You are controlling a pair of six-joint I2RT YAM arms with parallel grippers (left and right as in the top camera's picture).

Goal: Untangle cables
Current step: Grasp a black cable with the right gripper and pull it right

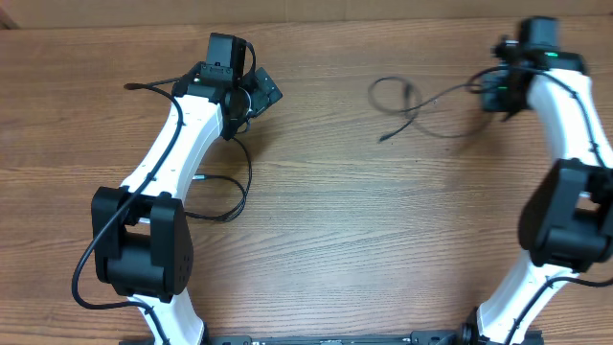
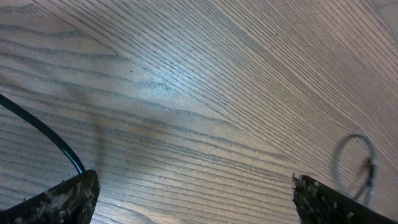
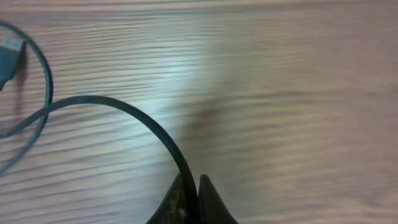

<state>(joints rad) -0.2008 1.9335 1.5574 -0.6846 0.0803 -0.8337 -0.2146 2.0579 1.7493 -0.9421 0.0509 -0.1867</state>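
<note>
Cables [image 1: 421,103] lie looped on tabletop [image 1: 326,240] toward the right, one pinched by right end effector [image 3: 188,182], presumably to draw the crossing apart; left end effector [image 2: 194,186] spread, empty.

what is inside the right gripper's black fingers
A thin black cable is pinched between the shut fingers of the right gripper and arches left over the wooden table. The stretch clamped between the fingers is covered and cannot be seen.
</note>
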